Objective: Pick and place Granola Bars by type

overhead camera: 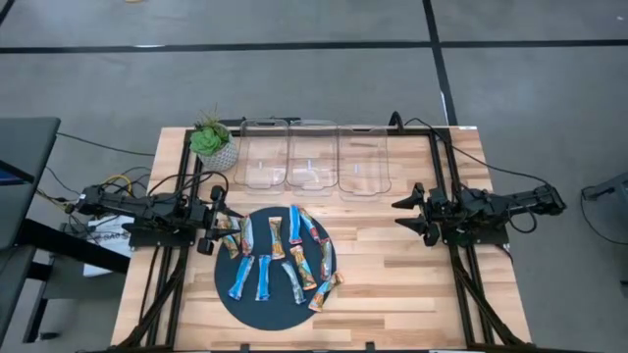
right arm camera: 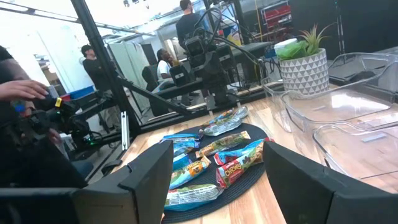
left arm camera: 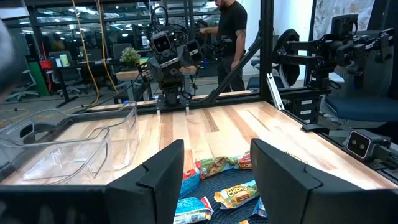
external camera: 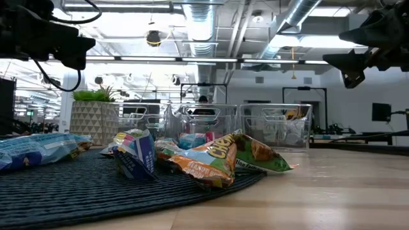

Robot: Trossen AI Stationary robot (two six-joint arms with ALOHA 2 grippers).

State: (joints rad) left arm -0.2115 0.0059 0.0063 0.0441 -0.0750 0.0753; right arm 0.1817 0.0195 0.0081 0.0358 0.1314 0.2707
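Robot body: two dark arms on black tube frames.
Left arm [overhead camera: 147, 208]: matte black, boxy links, black cables looped along it, yellow wires at its base. Right arm [overhead camera: 491, 206]: same black build, thin black cable trailing off its base. Left gripper [left arm camera: 214, 177] and right gripper [right arm camera: 217, 186]: broad, flat, angular black fingers with bevelled edges.

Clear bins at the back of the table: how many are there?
3, side by side along the far edge: left bin beside the potted plant, middle bin, right bin. None looks hidden.
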